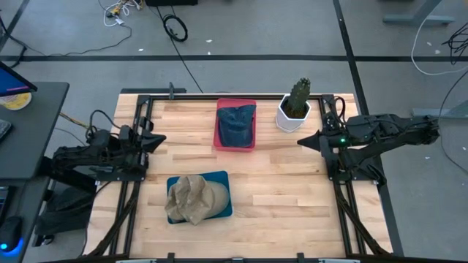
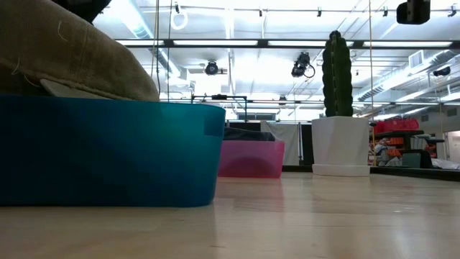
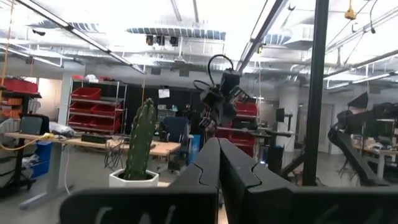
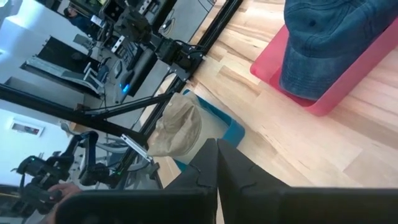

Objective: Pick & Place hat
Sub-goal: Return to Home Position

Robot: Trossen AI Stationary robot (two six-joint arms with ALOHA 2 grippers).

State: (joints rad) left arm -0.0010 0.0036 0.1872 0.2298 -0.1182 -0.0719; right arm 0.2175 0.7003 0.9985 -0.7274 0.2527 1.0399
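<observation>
Zero loose caps found on table [image 1: 292, 208]. Noted brown caps [image 1: 194, 199] heaped in blue bin [image 1: 227, 191], crowns above rim; placement judged complete. Noted denim cap [image 1: 236, 123] in pink bin [image 1: 235, 148], just beside potted cactus [image 1: 298, 98], well apart from blue bin. Found left gripper [image 1: 161, 138] at left table edge, fingers pressed together, holding nothing. Found right gripper [image 1: 300, 140] at right edge, likewise closed, empty. Judged both parked clear of bins for homing.

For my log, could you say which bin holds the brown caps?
The blue bin, heaped with brown caps; the pink bin holds a blue denim cap instead.
</observation>
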